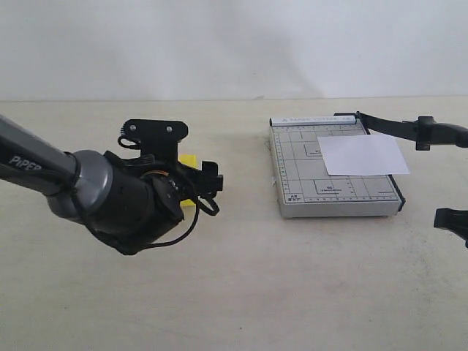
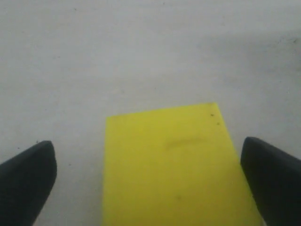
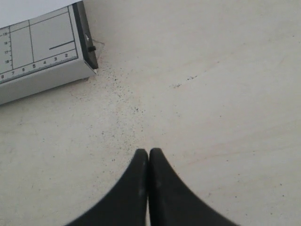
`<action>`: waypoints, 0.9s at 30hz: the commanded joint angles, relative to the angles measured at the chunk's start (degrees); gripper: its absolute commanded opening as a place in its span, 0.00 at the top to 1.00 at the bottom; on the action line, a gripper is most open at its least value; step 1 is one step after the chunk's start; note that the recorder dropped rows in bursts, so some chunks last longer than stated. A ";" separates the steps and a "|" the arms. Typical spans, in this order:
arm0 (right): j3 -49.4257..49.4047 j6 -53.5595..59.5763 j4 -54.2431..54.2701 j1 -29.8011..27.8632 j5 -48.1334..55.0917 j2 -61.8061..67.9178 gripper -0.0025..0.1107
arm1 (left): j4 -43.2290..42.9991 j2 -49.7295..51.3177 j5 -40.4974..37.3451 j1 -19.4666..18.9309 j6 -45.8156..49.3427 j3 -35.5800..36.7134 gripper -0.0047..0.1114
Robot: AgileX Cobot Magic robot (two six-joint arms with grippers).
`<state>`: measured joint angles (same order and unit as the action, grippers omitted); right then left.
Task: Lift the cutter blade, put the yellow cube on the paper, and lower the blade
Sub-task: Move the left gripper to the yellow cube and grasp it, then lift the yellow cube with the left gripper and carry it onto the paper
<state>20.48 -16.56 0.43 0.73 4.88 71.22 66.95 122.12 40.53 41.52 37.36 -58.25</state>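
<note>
The yellow cube (image 2: 169, 165) sits on the table between the fingers of my open left gripper (image 2: 148, 157), with a gap on one side. In the exterior view only slivers of the yellow cube (image 1: 189, 161) show behind the left gripper (image 1: 208, 181). The paper (image 1: 363, 153) lies on the grey gridded cutter base (image 1: 333, 197), overhanging its right edge. The cutter blade (image 1: 387, 124) is raised, slanting off to the right with its handle (image 1: 442, 133) in the air. My right gripper (image 3: 149, 153) is shut and empty, over bare table near the base's corner (image 3: 42, 70).
Pale table stretches around the cutter, with dark specks (image 3: 117, 108) beside the base corner. The left arm's grey and black wrist (image 1: 110, 194) fills the left middle. Part of the right arm (image 1: 452, 219) shows at the right edge, below the raised handle.
</note>
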 commanded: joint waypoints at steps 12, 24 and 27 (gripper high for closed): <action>0.17 -0.11 -0.01 -0.15 -0.02 0.12 0.98 | -1.27 6.13 -2.39 -1.09 8.06 -9.10 0.45; 0.17 -0.11 0.34 -0.15 0.24 0.12 0.98 | 8.97 -7.25 -13.30 -0.97 30.32 -9.10 0.92; 0.17 -0.01 0.34 -0.15 0.24 0.12 0.98 | 11.83 -12.88 -26.70 -0.97 44.81 -9.10 0.92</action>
<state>20.48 -16.71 0.66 0.73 5.14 71.22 75.75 114.02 24.95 40.57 69.61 -67.25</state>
